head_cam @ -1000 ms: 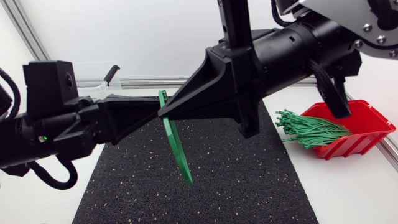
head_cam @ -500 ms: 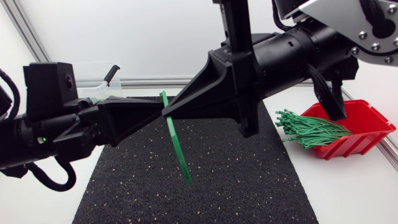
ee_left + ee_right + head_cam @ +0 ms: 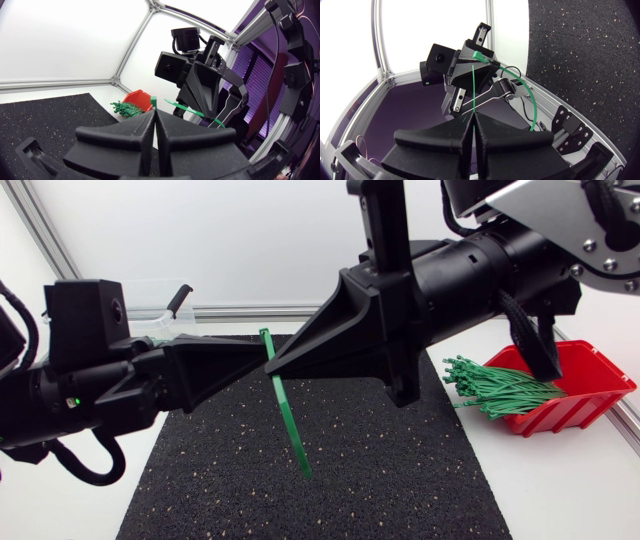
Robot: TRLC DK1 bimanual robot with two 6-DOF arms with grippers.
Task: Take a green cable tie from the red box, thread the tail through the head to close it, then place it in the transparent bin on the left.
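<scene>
One tie: green cable tie (image 3: 286,408) (image 3: 153,101) (image 3: 473,82) gripped at its upper end where the tips meet, bend of the strap hanging below them.
Left jaws: clamped on the tie.
Right jaws: clamped on the tie.
Red box (image 3: 592,376): well to the right of Right jaws.

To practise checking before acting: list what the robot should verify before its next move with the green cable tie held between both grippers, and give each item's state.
1. Left gripper shut on green cable tie: ok.
2. Right gripper shut on it: ok.
3. Tie closed into a loop: cannot tell.
4. Transparent bin free to receive it: cannot tell, partly hidden.
5. Red box holds spare ties: ok.
</scene>
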